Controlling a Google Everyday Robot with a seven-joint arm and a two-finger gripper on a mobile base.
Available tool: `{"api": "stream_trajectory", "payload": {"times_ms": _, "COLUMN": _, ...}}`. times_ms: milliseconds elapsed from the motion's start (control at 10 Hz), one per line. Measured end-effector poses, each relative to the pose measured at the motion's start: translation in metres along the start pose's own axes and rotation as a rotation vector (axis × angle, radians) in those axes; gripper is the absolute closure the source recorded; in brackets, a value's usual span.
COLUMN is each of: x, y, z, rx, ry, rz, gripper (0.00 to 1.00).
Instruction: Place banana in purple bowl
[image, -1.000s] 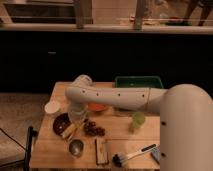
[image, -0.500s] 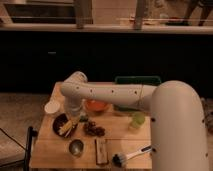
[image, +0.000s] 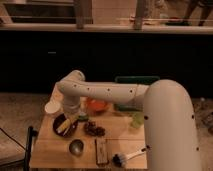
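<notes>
Yellow banana (image: 63, 126): at the purple bowl (image: 65, 126), front-left on the desk (image: 50, 152).
Gripper (image: 70, 116): just above the bowl's rim; fingers' state cannot be told.
Step advice: confirm whether the fruit is gripped before moving the arm.

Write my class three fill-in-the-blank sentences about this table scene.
1. The banana is at the ____ bowl.
2. The end effector hangs just above that bowl's ____ edge.
3. The small cup left of the arm is ____.

Missing words: purple; far; white
</notes>
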Motion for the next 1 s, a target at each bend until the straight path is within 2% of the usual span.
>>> {"api": "stream_trajectory", "payload": {"times_ms": 200, "x": 0.001, "y": -0.007, "z": 0.001, "rx": 0.003, "ry": -0.012, "rz": -0.009, "gripper": 0.96}}
{"api": "stream_trajectory", "payload": {"times_ms": 300, "x": 0.002, "y": -0.010, "z": 0.002, "rx": 0.005, "ry": -0.018, "rz": -0.015, "gripper": 0.88}}
{"api": "stream_trajectory", "payload": {"times_ms": 900, "x": 0.007, "y": -0.021, "z": 0.003, "rx": 0.002, "ry": -0.037, "rz": -0.038, "gripper": 0.27}}
{"api": "stream_trajectory", "payload": {"times_ms": 1000, "x": 0.007, "y": -0.022, "z": 0.003, "rx": 0.004, "ry": -0.040, "rz": -0.041, "gripper": 0.22}}
